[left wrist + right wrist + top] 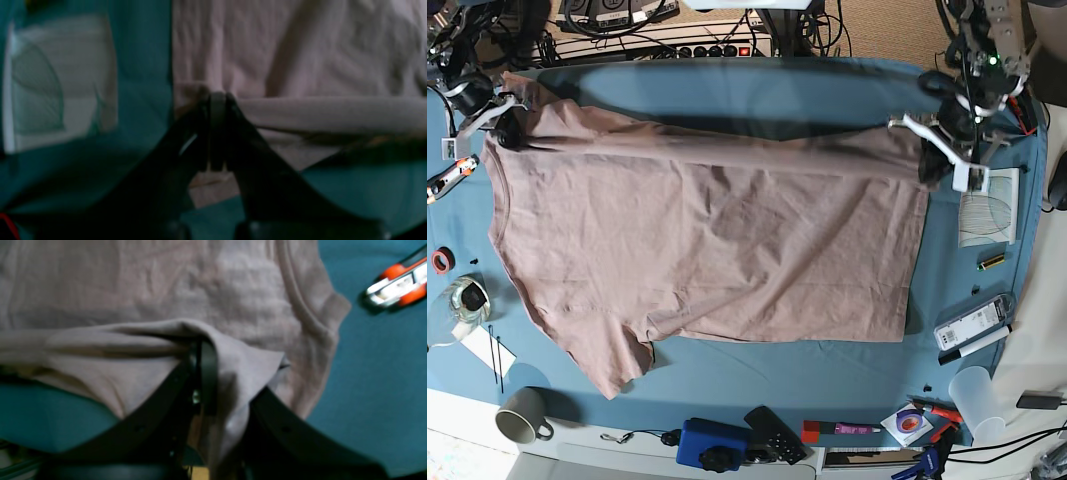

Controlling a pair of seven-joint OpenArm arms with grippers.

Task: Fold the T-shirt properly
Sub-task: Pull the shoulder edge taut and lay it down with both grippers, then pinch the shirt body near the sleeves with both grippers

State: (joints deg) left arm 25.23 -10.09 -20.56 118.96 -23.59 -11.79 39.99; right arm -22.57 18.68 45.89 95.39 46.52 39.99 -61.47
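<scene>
The T-shirt lies spread across the teal table cover, its far edge lifted in a taut ridge between the two arms. The right gripper, at the far left of the base view, is clamped together on a fold of the pink cloth near the shoulder; fabric drapes over its black fingers. The left gripper, at the far right, is closed on the hem corner, cloth pinched between its tips. A near sleeve points toward the front edge. An orange-handled tool lies on the cover beside the right gripper. A grey mug stands at the near left.
</scene>
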